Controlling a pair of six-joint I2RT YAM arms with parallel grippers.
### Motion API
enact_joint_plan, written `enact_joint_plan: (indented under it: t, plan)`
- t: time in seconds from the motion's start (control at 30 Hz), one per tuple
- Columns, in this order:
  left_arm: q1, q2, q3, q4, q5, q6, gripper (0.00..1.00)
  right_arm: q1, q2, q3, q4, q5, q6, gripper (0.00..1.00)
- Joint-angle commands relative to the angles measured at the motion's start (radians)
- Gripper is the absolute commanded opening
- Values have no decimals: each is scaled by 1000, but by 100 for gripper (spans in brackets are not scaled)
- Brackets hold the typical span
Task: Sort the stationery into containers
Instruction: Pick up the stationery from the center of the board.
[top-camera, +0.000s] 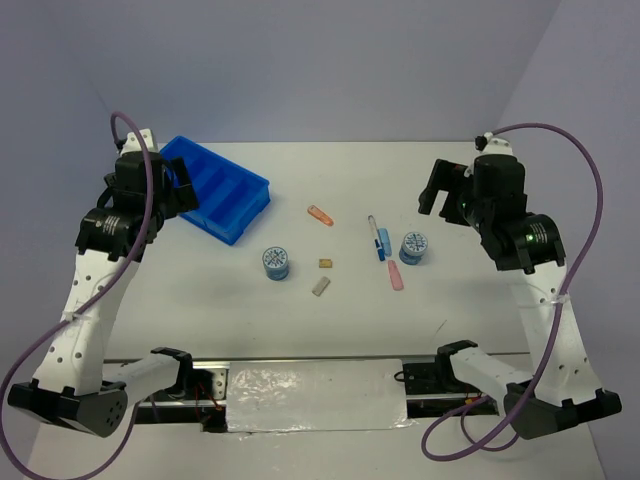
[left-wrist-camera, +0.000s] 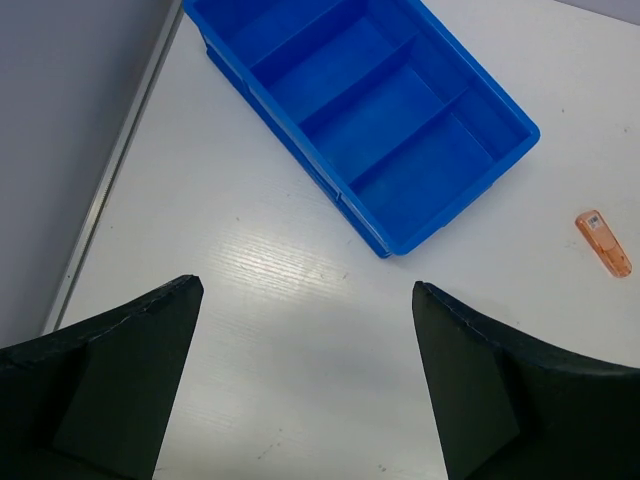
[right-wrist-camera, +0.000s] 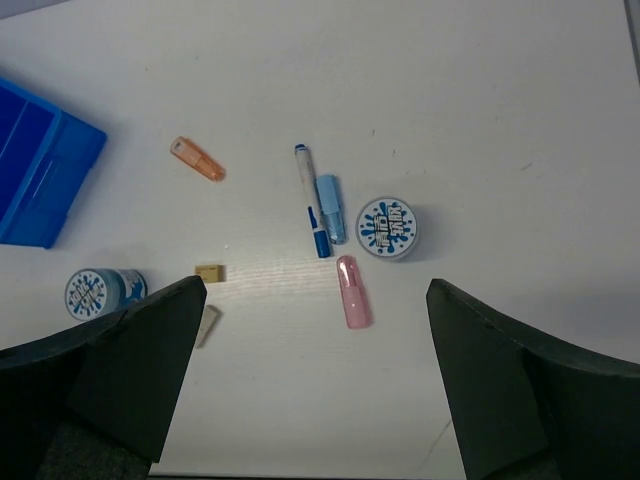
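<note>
Bright blue tray (top-camera: 247, 218) on a white table (top-camera: 330, 330), against a pale lilac-grey wall (top-camera: 320, 60). The left disc (right-wrist-camera: 95, 293) and the right disc (right-wrist-camera: 387, 227) both have blue sides and white tops printed with a dark blue splash pattern. The pen (right-wrist-camera: 309, 200) is white with a dark blue end. There is a pale blue stick (right-wrist-camera: 331, 195), a pink stick (right-wrist-camera: 352, 291) and a translucent orange stick (right-wrist-camera: 197, 160). The tiny cube (right-wrist-camera: 209, 272) is tan and the block (top-camera: 321, 286) is grey.

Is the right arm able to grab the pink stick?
Probably yes. The right gripper is open, and the pink stick has nothing on it. The pen and a round disc sit close by but do not touch it.
</note>
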Motion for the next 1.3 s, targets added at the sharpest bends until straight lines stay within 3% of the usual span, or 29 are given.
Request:
enact_joint_plan:
  t: [0.0, 0.2, 0.3, 0.33, 0.37, 0.5, 0.6, 0.87, 1.27]
  plan:
    - [2, -1, 4, 8, 13, -9, 99, -7, -34, 10, 8, 18, 8, 100]
    - [-7, 121, 47, -38, 115, 4, 99, -6, -37, -2, 10, 0, 8, 100]
    - [-137, 205, 62, -32, 91, -26, 99, -7, -49, -44, 45, -81, 9, 100]
    - [-251, 230, 69, -12, 65, -45, 99, -6, -51, -50, 54, -95, 17, 100]
    - [-295, 262, 76, -3, 54, -52, 99, -6, -48, -55, 55, -103, 23, 100]
    - [-386, 460, 95, 44, 189, -92, 99, -6, -22, -59, 32, -158, 31, 100]
    - [-439, 543, 78, 97, 192, -90, 99, -6, -33, -82, 35, -215, 12, 100]
    - [-450, 648, 32, 97, 168, -69, 99, -4, -86, -159, 38, -238, -2, 100]
    - [-449, 648, -125, 147, 183, -76, 99, -6, -74, -188, 53, -266, -8, 100]
